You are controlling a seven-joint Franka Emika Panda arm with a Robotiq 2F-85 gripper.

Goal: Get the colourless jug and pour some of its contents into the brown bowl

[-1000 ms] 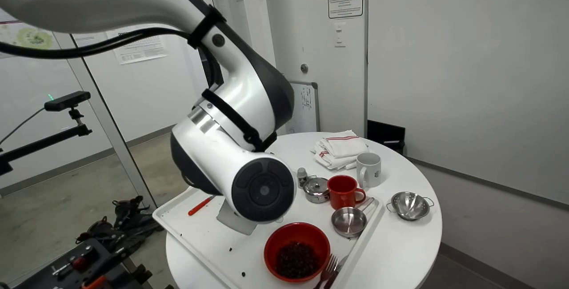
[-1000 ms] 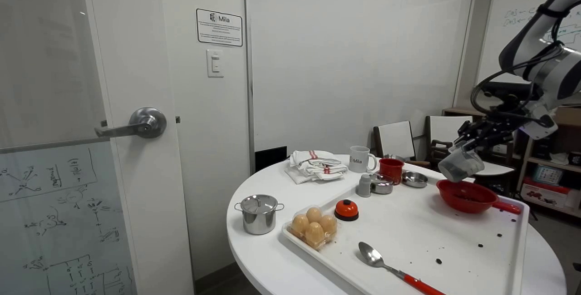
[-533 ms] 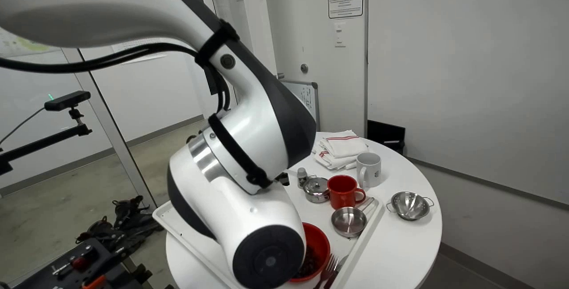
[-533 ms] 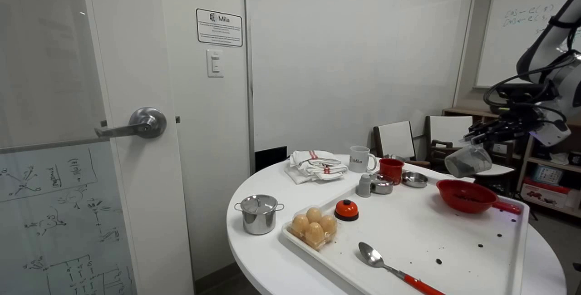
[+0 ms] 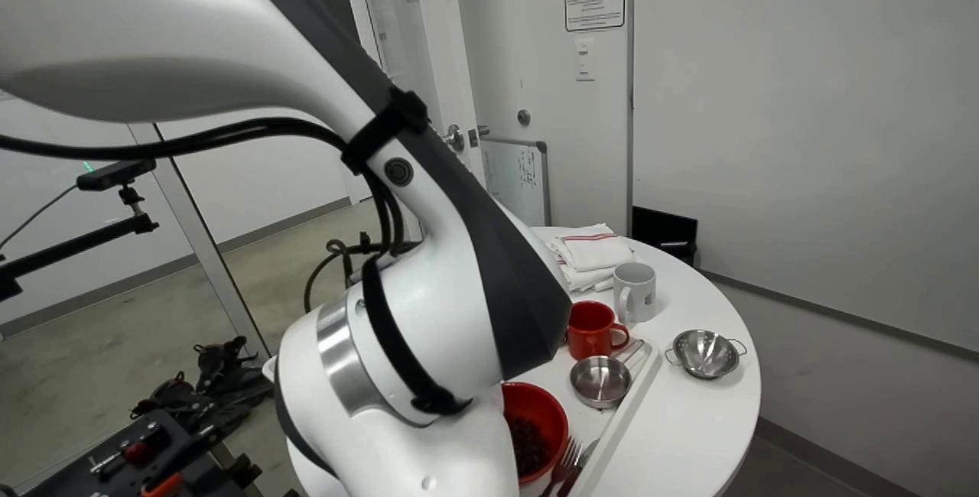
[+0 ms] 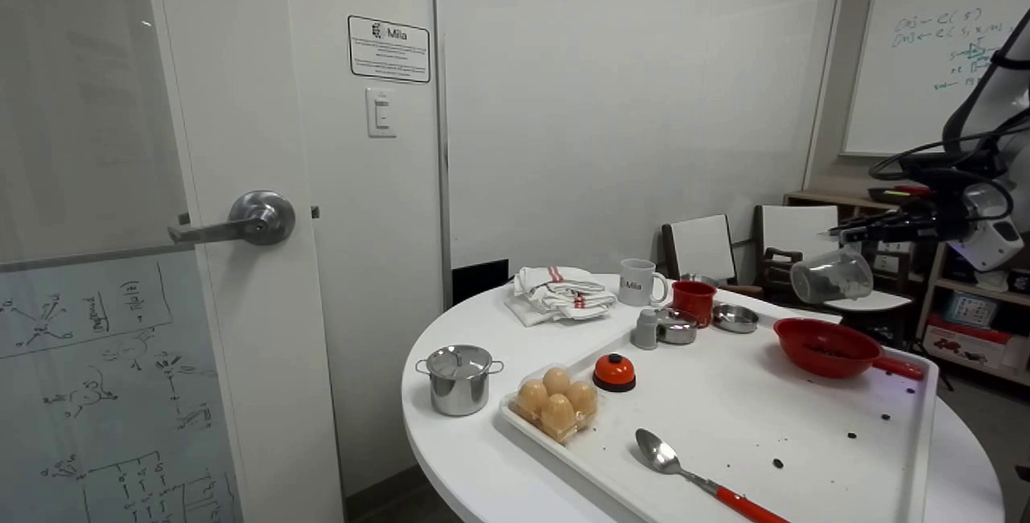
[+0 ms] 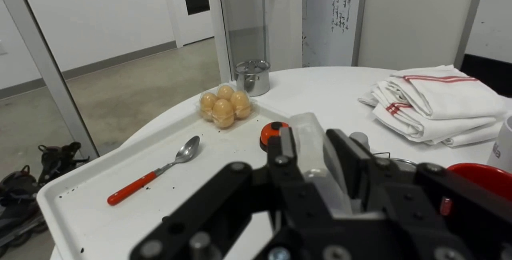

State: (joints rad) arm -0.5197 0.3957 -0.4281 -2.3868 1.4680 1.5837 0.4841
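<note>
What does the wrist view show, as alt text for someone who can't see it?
A black claw grips a see-through jug. Beyond are folded towels, a steel pot, four eggs and a white tray bearing a red-handled spoon.

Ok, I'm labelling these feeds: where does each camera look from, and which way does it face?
An exterior view: apparently close beside the arm, which covers much of the left half, looking down at the round table.
An exterior view: raised beside the table, facing over the white tray toward a white wall; at picture right, part of the arm and the gripper, holding the colourless jug.
Wrist view: on the arm, looking past the gripper's fingers at bottom, over the tray.
Both exterior views share the red bowl.
</note>
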